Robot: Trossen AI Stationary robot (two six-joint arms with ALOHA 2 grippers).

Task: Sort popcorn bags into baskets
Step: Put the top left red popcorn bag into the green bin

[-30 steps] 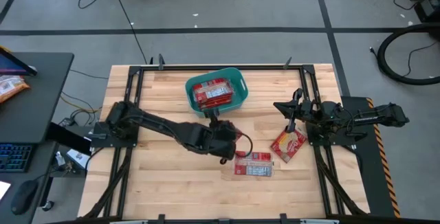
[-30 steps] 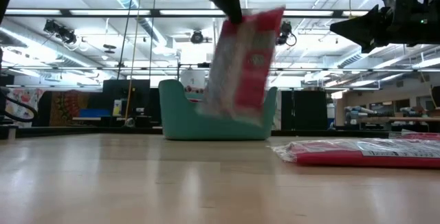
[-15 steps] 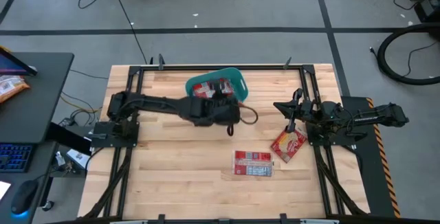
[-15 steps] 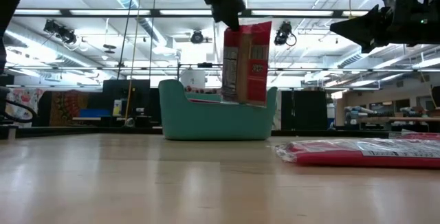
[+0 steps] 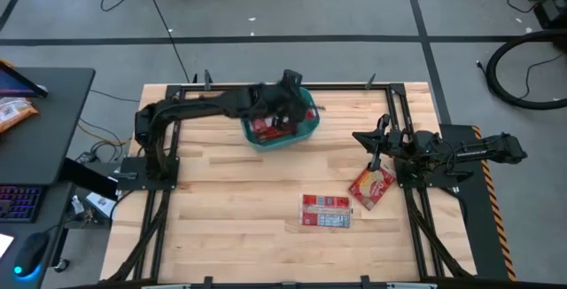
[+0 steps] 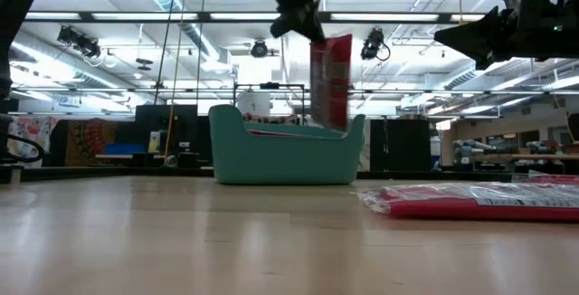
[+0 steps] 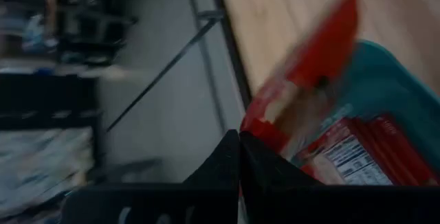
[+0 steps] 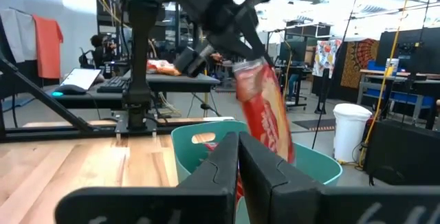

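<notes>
Swung farther back, the left gripper now hangs over the teal-blue plastic tub, fingers pinching a flat red popcorn packet; the right gripper's fingers rest closed.

High view straight down; low view level across table; both share teal tub; left wrist view perhaps closest.

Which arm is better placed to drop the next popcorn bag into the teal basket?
Left. The left gripper already holds a popcorn bag hanging over the teal basket, so it likely only needs to release. The right gripper sits off by the table's right side, empty.
</notes>
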